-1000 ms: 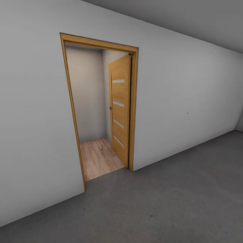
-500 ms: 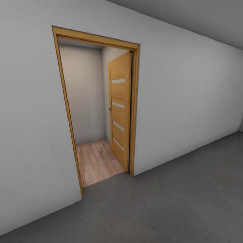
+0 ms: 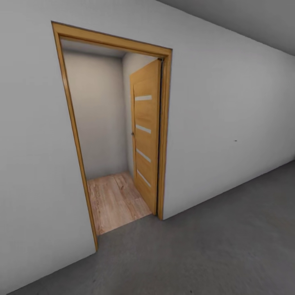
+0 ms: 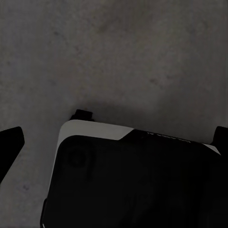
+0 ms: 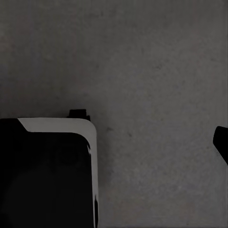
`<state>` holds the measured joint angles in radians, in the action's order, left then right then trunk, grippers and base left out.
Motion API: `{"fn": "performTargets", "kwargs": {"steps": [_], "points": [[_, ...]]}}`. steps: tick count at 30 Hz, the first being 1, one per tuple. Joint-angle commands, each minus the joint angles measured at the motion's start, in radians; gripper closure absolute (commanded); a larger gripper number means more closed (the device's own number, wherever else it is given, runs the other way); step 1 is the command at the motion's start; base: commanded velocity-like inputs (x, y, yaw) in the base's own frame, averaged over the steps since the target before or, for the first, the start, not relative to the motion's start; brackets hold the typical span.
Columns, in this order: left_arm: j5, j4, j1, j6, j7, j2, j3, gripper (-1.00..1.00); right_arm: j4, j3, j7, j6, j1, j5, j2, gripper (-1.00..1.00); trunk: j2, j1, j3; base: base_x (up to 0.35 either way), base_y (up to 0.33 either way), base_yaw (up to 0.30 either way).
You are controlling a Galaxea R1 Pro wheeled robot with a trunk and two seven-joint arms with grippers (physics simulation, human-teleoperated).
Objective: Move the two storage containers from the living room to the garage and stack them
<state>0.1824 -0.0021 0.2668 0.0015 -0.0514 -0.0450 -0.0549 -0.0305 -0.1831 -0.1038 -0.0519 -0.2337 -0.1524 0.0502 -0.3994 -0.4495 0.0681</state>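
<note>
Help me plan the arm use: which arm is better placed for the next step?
Neither stands out. The likely next step is driving through the open doorway. The left end effector and right end effector both point down at the concrete floor, alike.

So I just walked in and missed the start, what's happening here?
The robot is on the move and carrying nothing. It stands on a dark grey concrete floor facing a wood-framed doorway in a white wall. The wooden door is swung open, with light wood-plank flooring beyond. Both wrist cameras look down at bare concrete, with nothing between the fingers. No storage bins are in sight.
</note>
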Motion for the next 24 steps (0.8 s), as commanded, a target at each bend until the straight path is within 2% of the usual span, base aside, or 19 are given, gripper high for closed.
{"fn": "performTargets", "kwargs": {"steps": [1, 12, 24], "points": [[0.005, 0.000, 0.000, 0.000, -0.002, 0.000, -0.005, -1.00, -0.003, -0.009, -0.001, -0.004, -0.001, -0.010, 0.000, -1.00, -0.001, -0.001, 0.000, 0.086, 0.000, 0.000], [0.004, 0.001, 0.000, 0.002, -0.002, -0.002, -0.005, -1.00, -0.003, -0.009, -0.002, 0.004, -0.001, -0.011, 0.002, -1.00, -0.001, -0.001, 0.000, 0.025, 0.000, 0.000], [-0.001, 0.001, 0.000, 0.001, -0.002, -0.002, -0.004, -1.00, -0.003, -0.009, 0.002, 0.005, -0.001, -0.012, 0.003, -1.00, -0.001, -0.001, 0.000, 0.284, 0.000, 0.000]]}}
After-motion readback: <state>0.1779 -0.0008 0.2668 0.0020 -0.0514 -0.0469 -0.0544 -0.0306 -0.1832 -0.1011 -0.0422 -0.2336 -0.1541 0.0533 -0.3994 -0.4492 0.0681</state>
